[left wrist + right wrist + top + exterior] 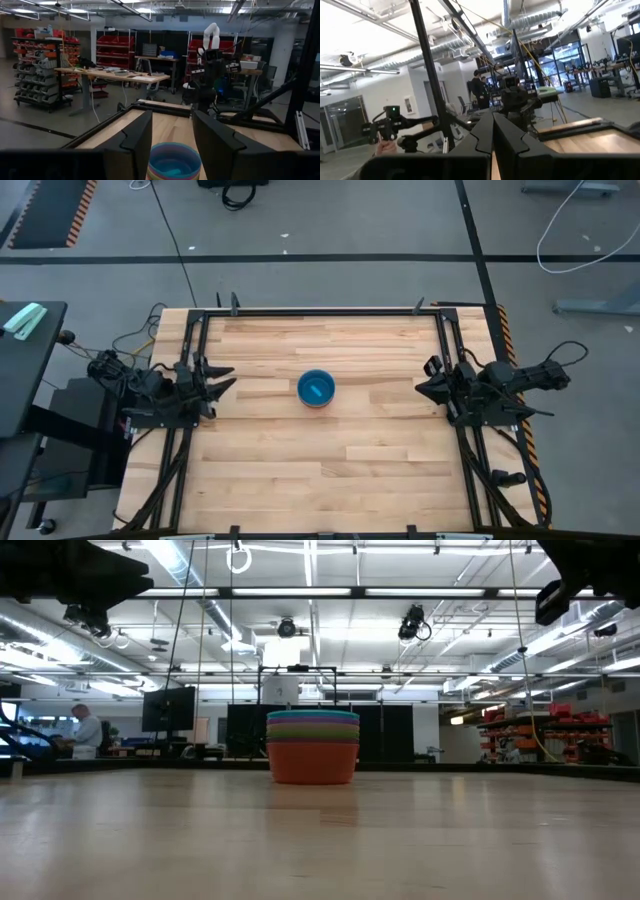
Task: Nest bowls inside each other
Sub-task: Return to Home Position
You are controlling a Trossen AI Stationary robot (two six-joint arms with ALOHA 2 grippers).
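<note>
The bowls stand nested in one stack [316,389] at the table's middle, blue on top. The low view shows the stack [313,746] from the side, its orange bottom bowl resting on the table. In the left wrist view the stack [174,161] lies ahead, between the fingers. My left gripper [226,378] waits at the table's left edge, raised and open, well apart from the stack. My right gripper [421,388] waits at the right edge, raised, fingers shut [493,131]. Neither touches anything.
The wooden table top [330,470] is framed by dark metal rails [320,311]. Free room lies all around the stack. Beyond the table the workshop shows shelves and benches; a person [88,729] sits far off, and another person [479,89] stands in the room.
</note>
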